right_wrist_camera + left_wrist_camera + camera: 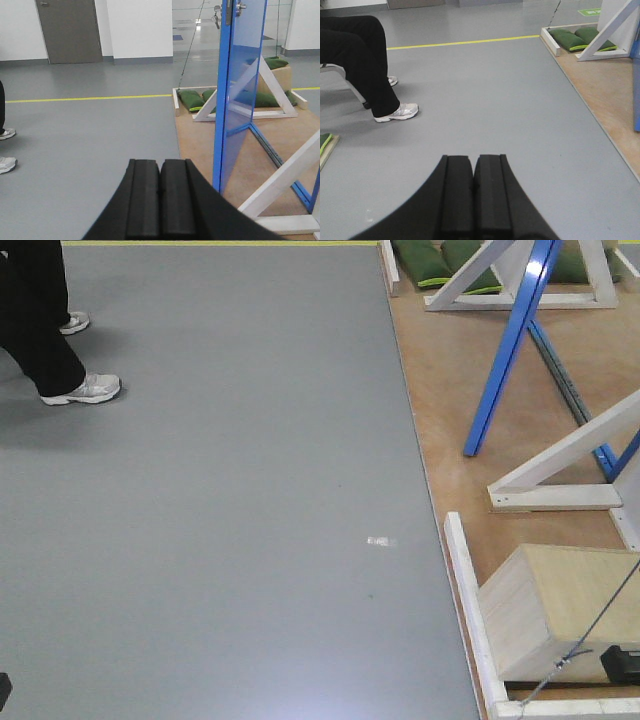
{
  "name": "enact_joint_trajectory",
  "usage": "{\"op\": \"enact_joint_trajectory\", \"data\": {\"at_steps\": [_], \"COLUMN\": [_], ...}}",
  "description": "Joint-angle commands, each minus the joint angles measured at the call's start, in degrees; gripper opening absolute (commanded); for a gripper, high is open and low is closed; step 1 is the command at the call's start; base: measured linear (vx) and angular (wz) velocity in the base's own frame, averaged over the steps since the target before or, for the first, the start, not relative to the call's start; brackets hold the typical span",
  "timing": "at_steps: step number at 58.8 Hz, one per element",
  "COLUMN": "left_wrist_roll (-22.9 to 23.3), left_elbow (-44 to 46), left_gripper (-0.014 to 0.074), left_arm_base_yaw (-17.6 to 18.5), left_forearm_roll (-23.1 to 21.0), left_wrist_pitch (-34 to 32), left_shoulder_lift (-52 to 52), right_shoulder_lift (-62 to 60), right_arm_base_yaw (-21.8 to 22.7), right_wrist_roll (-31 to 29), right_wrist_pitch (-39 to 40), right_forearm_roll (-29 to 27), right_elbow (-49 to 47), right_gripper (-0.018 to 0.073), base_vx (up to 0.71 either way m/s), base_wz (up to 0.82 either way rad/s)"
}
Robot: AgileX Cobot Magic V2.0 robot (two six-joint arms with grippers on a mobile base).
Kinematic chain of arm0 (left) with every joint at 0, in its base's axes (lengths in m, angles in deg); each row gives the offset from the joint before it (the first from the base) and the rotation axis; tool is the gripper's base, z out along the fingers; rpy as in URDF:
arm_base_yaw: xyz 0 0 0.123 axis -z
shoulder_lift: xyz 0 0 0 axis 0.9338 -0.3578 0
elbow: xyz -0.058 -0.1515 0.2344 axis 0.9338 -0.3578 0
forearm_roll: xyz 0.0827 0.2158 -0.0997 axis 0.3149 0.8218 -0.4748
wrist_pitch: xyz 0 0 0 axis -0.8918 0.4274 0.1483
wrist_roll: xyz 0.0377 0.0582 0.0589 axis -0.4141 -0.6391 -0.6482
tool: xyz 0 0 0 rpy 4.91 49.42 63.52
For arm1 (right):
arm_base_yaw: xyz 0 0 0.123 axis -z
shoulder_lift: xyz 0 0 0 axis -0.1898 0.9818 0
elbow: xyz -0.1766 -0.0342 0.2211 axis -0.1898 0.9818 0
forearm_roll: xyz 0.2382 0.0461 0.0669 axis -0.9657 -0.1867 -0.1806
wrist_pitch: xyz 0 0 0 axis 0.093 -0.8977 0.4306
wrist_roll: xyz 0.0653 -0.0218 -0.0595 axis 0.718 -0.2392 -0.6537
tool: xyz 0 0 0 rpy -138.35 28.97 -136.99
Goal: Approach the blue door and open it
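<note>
Front view: grey floor (pixel 230 500) fills most of the frame; wooden platform (pixel 450 400) runs up the right side from 5 to 1 o'clock; the blue door (pixel 512 345) shows only as a slanted blue edge at 2 o'clock, flanked by white brace beams (pixel 565 452); a pale wooden box (pixel 555 605) sits at 4 o'clock; a bystander's white shoe (pixel 88 390) at 10 o'clock; only the claws' dark tips visible here, at the lower left and lower right edges.

Left wrist view: left claw (pixel 472 162) at 6 o'clock, pads pressed together, nothing between them; open floor ahead; yellow floor line (pixel 465 43) at 12 o'clock; seated person's legs (pixel 365 65) at 10 o'clock; green sandbags (pixel 570 38) at 2 o'clock.

Right wrist view: right claw (pixel 160 167) at 6 o'clock, likewise closed on nothing; the door stands nearly edge-on at 1 o'clock, on the platform, well apart from the claw; its silver lever handle (pixel 239 7) is right at the top edge at 1 o'clock, far above claw level.

Judgement: step in hand is the approach; no contact with the door yet. The next move calls for driving the base toward 1 o'clock up to the platform edge, squaring to the panel face, raising the right arm to handle height and spreading the claw before reaching for the lever; watch the brace beams during the approach.
</note>
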Motion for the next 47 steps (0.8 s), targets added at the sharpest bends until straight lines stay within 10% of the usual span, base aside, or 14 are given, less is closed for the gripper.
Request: {"op": "enact_joint_trajectory", "data": {"at_steps": [1,47], "left_wrist_roll": [0.2,0.2], "left_elbow": [-0.2,-0.2], "left_gripper": [0.007,0.007], "left_arm_base_yaw": [-0.1,-0.1], "left_forearm_roll": [0.0,0.0], "left_wrist_pitch": [-4.5,-4.5], "left_shoulder_lift": [0.9,0.9], "right_shoulder_lift": [-1.2,-1.2], "right_arm_base_yaw": [0.4,0.4], "right_wrist_roll": [-0.6,-0.6], "right_wrist_pitch": [4.8,4.8], "right_forearm_roll": [0.2,0.2], "right_elbow": [1.1,1.1], "right_gripper": [0.0003,0.0003], "base_vx": [0.41,0.41], "base_wz": [-0.02,0.02]}}
